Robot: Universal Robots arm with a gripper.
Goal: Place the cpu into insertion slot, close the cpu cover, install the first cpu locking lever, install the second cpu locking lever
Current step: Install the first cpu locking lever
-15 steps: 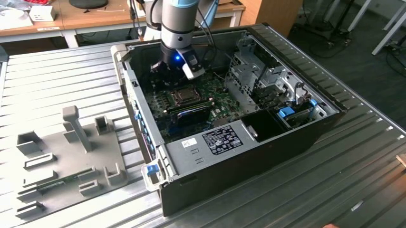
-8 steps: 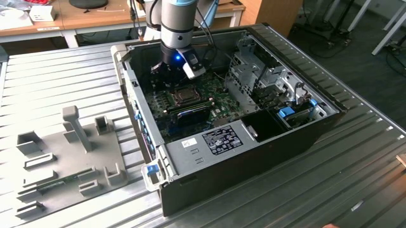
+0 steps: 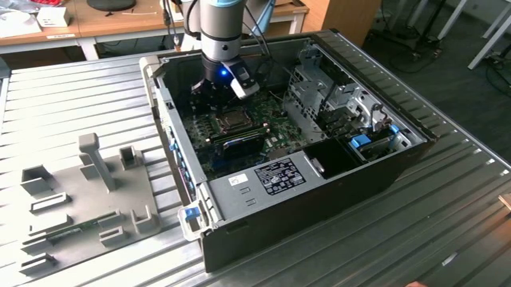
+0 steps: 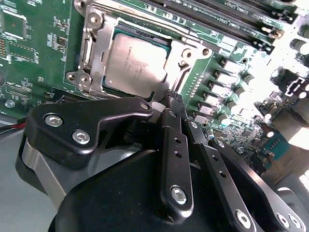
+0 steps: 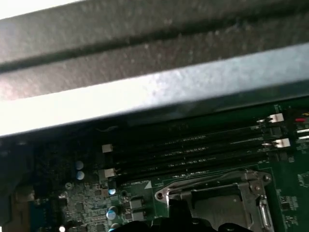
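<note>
The cpu (image 4: 136, 64) sits flat in the insertion slot (image 4: 94, 81), with the cpu cover (image 4: 188, 54) closed over it — the frame rims the chip on all sides. The gripper (image 4: 170, 99) has its fingers pressed together, grasping nothing, tips just beside the cover's edge at roughly 5 o'clock of the chip in the second wrist view. A locking lever (image 4: 177, 79) probably lies there; it is hard to resolve. Judgement: push the lever down and sideways under its hook, tips low, clear of the memory slots (image 4: 227, 17).

cpu cover (image 5: 227, 191) cut off at frame edge, hand (image 4: 170, 99) hiding insertion slot (image 4: 140, 63) corner — fingertips obscured
</note>
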